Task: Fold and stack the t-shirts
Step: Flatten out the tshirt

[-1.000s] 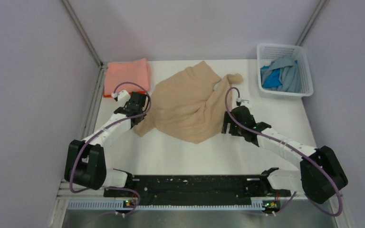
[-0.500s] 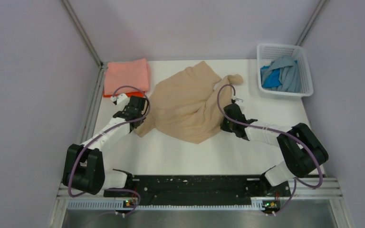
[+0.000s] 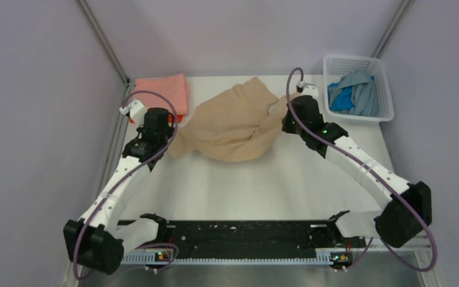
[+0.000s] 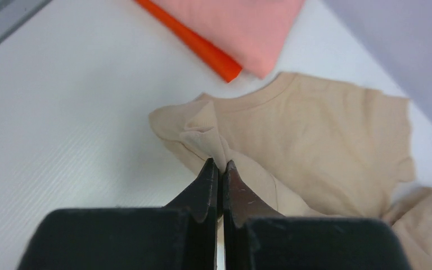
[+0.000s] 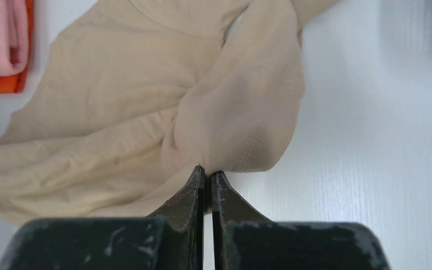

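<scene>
Being pinched between the closed tips of the left gripper [image 4: 220, 166], low centre of the left wrist view: a bunched fold at the edge of the tan t-shirt [image 4: 326, 121], close to its collar. Being gripped likewise by the right gripper [image 5: 207, 170], jaws pressed together, low centre of the right wrist view: a stitched hem edge of the same shirt. In the overhead view the garment is being held crumpled between the two grippers, centre of the frame towards the top, with its middle sagging onto the white table [image 3: 263, 185]. Being kept at the upper left of that view, at the table's far left corner: a folded salmon pink t-shirt [image 3: 160, 91], lying on a folded orange t-shirt [image 4: 199, 45] whose edge is showing beneath it. Being kept at the upper right: a white lattice basket [image 3: 354, 60], well apart from the tan shirt, with a blue t-shirt [image 3: 339, 101] and a light blue-grey t-shirt [image 3: 361, 88] lying loose inside it.
</scene>
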`<state>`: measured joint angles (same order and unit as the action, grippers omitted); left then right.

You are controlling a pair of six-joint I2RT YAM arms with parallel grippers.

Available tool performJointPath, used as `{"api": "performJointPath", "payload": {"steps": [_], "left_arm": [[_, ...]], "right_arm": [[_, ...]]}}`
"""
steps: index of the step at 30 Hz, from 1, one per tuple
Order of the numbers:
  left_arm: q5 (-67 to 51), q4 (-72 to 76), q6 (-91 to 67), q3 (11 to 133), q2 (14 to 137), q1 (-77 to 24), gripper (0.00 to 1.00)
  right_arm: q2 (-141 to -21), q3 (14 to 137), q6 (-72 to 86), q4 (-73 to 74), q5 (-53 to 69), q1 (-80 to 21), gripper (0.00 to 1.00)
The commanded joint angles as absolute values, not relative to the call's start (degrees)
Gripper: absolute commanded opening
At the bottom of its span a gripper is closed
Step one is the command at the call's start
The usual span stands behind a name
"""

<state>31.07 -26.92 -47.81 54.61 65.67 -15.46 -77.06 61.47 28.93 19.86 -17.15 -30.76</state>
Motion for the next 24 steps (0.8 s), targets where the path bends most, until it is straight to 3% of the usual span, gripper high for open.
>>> {"api": "performJointPath", "payload": {"steps": [1, 6, 10, 20, 24], "left_arm": [[30.95, -23.06, -44.39, 55.64, 54.76, -15.64, 0.0], [26.35, -15.64, -41.91, 54.86, 44.79, -15.64, 0.0], [26.49, -10.31, -39.17, 58.85, 44.96, -15.64, 0.0], [32.66, -4.87, -30.99, 86.37, 73.03, -15.13, 0.0], [31.58, -2.31, -28.5, 99.78, 84.6, -13.23, 0.0]], "right_arm": [[-67.37, 66.25, 25.31, 31.79, -20.68, -31.55, 0.0], [-62.51, 73.48, 21.52, 34.79, -20.95, -31.42, 0.0], [-65.94, 83.6, 16.76, 34.32, -20.51, -29.67, 0.0], [-89.48, 107.8, 6.6, 21.67, -6.29, -17.71, 0.0], [-101.47, 126.08, 7.95, 22.14, -4.22, -15.45, 0.0]]}}
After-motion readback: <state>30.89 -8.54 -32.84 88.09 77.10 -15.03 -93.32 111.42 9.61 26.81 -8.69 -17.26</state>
